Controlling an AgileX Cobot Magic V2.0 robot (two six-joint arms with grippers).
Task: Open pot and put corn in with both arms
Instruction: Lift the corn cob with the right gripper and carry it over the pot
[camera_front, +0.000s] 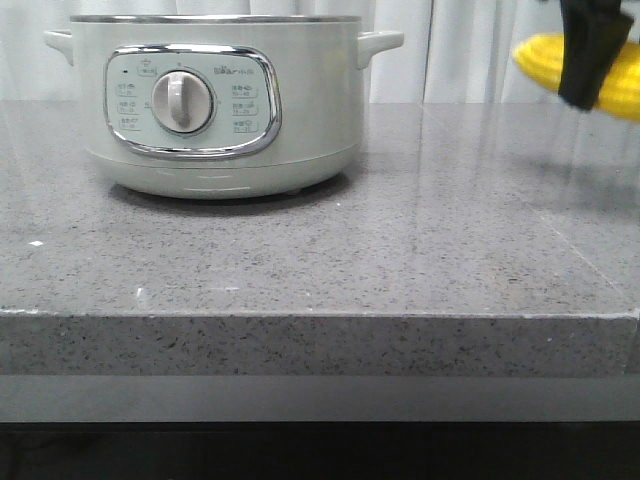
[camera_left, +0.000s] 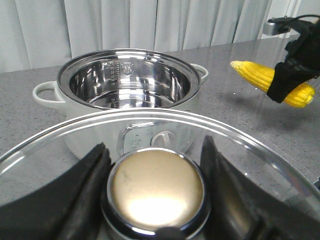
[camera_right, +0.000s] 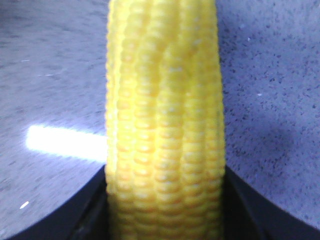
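Observation:
The pot (camera_front: 215, 100) stands at the table's back left, dial facing me. In the left wrist view the pot (camera_left: 130, 92) is open, its steel inside bare. My left gripper (camera_left: 155, 150) is shut on the round knob (camera_left: 156, 187) of the glass lid (camera_left: 240, 137) and holds the lid in the air, nearer than the pot. It does not show in the front view. My right gripper (camera_front: 590, 60) is shut on the yellow corn (camera_front: 540, 58) and holds it above the table at the far right, apart from the pot. The corn (camera_right: 165, 125) fills the space between the fingers (camera_right: 240, 210).
The grey speckled stone table (camera_front: 450, 230) has a thick front edge (camera_front: 320, 345). White curtains (camera_front: 470, 50) hang behind it. The right arm with the corn (camera_left: 252, 75) also shows in the left wrist view, to the pot's right.

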